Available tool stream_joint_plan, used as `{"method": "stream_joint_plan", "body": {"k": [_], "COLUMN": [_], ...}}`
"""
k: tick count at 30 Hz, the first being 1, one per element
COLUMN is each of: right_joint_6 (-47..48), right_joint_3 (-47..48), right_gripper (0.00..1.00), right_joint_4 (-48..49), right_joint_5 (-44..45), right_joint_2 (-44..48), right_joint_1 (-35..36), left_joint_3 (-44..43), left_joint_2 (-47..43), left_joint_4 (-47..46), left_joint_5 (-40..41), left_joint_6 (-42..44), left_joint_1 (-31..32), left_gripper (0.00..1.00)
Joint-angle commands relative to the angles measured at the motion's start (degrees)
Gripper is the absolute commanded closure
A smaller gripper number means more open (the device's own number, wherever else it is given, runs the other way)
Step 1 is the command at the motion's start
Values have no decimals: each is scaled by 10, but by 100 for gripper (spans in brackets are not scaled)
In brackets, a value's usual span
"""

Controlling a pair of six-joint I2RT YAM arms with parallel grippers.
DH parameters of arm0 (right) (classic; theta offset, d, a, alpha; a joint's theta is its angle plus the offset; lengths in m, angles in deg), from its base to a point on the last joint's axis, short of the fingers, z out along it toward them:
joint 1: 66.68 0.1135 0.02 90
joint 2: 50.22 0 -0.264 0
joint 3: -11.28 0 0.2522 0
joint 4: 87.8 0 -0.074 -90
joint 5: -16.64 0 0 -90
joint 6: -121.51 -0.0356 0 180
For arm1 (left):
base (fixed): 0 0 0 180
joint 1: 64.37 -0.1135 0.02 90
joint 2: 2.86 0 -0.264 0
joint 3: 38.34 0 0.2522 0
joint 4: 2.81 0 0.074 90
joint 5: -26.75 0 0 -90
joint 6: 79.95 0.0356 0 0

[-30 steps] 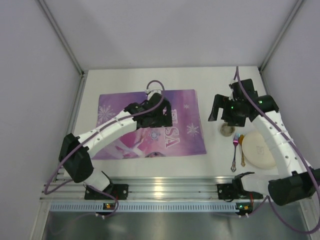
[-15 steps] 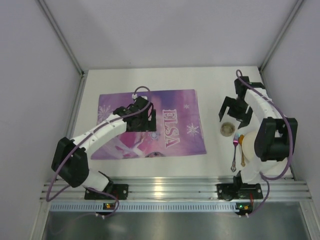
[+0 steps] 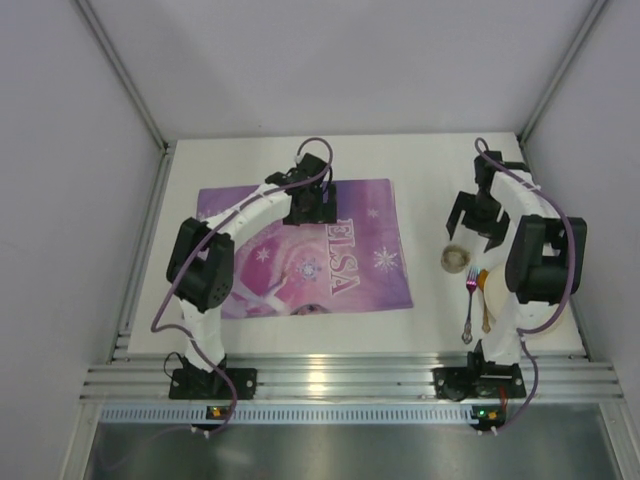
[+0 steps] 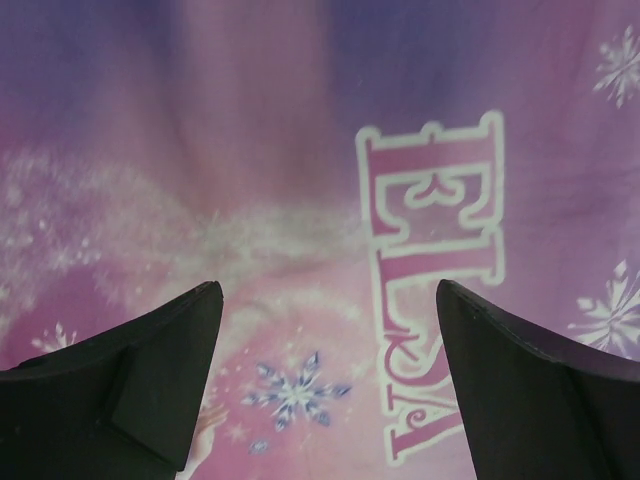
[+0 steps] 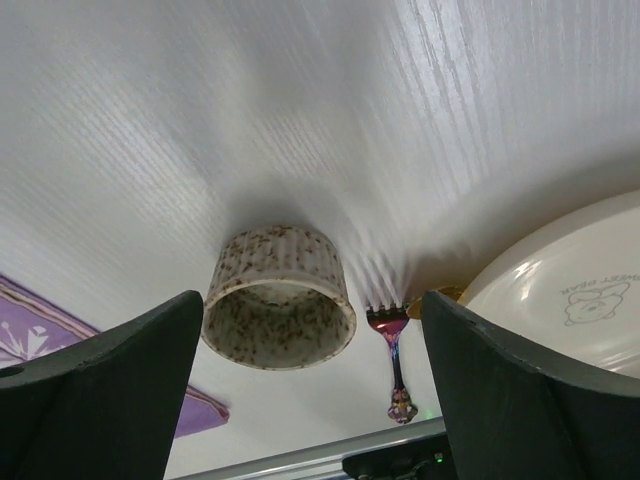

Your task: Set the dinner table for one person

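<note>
Your left tool [image 4: 328, 290] hangs over the purple placemat [image 3: 375, 225], above its "ELSA" lettering, with its jaws spread and empty. Your right tool [image 5: 310, 300] hovers right of the placemat, also spread, above a speckled bowl [image 3: 455, 259]. The fork [image 3: 469, 305] and plate [image 5: 560, 290] lie off the placemat's near right corner. The counter [image 3: 430, 160] lies under the placemat and extends beyond it on every side.

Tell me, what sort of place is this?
Likely a robot test booth, not a home: two arms bolted to an aluminium rail, bare grey walls, and a placemat, plate and fork as props.
</note>
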Motion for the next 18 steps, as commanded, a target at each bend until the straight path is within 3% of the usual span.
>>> {"method": "stream_joint_plan", "body": {"k": [1,8,18], "right_joint_6": [14,11,11], "right_joint_3": [15,23,-15], "right_gripper": [10,10,10], "right_joint_4": [25,26,29], "right_joint_5": [-14,-36,-37], "right_joint_2": [-2,-14,25], "right_joint_1": [-3,-3,0], "left_joint_3": [-83,-181,-271], "left_joint_2": [55,183,273], "left_joint_4": [13,27,24], "left_joint_5": [-15,-32,-73], "left_joint_6": [16,12,5], "left_joint_1": [1,2,16], "left_gripper": [7,8,8]}}
